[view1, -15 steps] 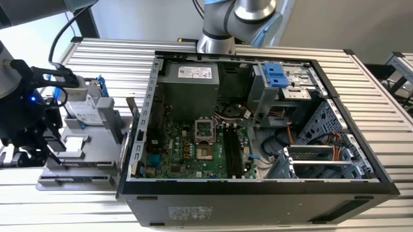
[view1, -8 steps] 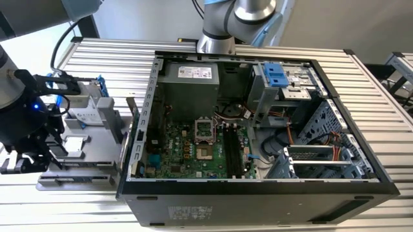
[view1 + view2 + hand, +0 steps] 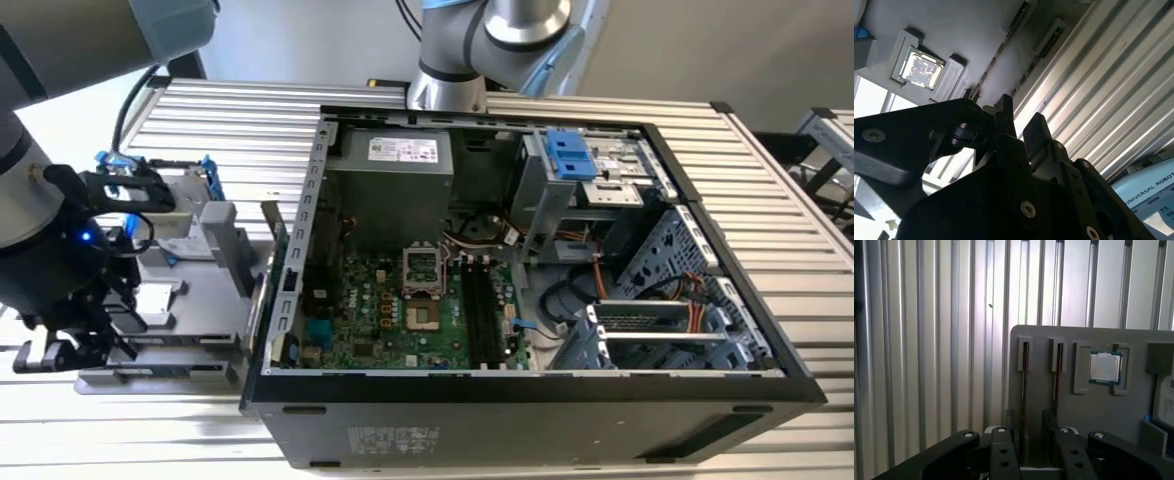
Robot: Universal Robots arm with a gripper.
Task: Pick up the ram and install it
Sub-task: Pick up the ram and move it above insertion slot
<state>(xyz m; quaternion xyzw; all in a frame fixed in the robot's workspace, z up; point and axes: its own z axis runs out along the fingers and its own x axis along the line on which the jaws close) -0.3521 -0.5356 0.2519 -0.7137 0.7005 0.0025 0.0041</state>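
Two ram sticks stand on edge in narrow holders of a grey tray (image 3: 1084, 410). In the first wrist view they show as thin dark strips, one ram (image 3: 1024, 375) running down between my fingers and the other (image 3: 1056, 372) beside it. The second wrist view shows the same ram (image 3: 999, 55) just beyond my fingertips. My gripper (image 3: 1029, 440) hangs open above the tray, its fingers straddling the nearer stick without touching it. In the exterior view the gripper (image 3: 80, 345) sits at the view's left, outside the computer case. The motherboard's long black slots (image 3: 481, 312) lie inside the case.
A small square silver chip (image 3: 1104, 367) sits in a tray pocket beside the sticks, and a white-labelled drive (image 3: 1166, 400) lies at the tray's edge. The open computer case (image 3: 534, 390) has tall walls. A ribbed metal table (image 3: 929, 340) surrounds the tray.
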